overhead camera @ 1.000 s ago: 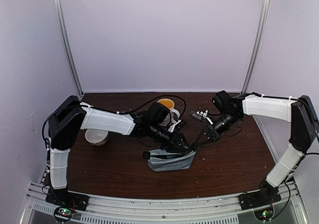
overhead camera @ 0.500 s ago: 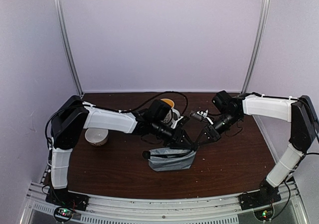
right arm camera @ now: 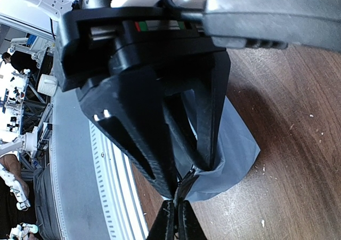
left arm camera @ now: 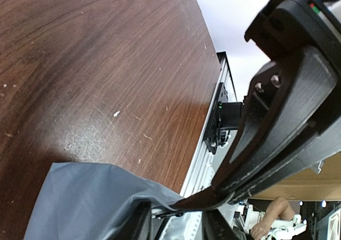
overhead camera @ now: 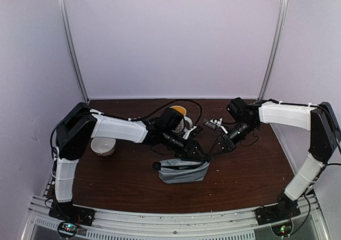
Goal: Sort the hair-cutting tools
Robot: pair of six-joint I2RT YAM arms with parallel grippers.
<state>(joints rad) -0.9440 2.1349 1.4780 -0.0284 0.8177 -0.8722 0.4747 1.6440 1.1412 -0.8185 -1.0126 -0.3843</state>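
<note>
The grey zip pouch lies mid-table, its right end lifted between both grippers. My left gripper is open and straddles the pouch's rim; in the right wrist view one of its fingers reaches into the pouch's mouth. My right gripper is shut on the zip end of the pouch. A small silvery-black camera sits on the right wrist. A black end sticks out at the pouch's left end. The scissors and combs are not visible.
A patterned mug stands behind the left wrist, partly hidden. A white bowl sits at the left. Cables loop over the back of the dark wooden table. A metal rail runs along the table's near edge.
My left wrist has shifted slightly to the right, toward the pouch's right end. The right gripper and the pouch have hardly moved.
</note>
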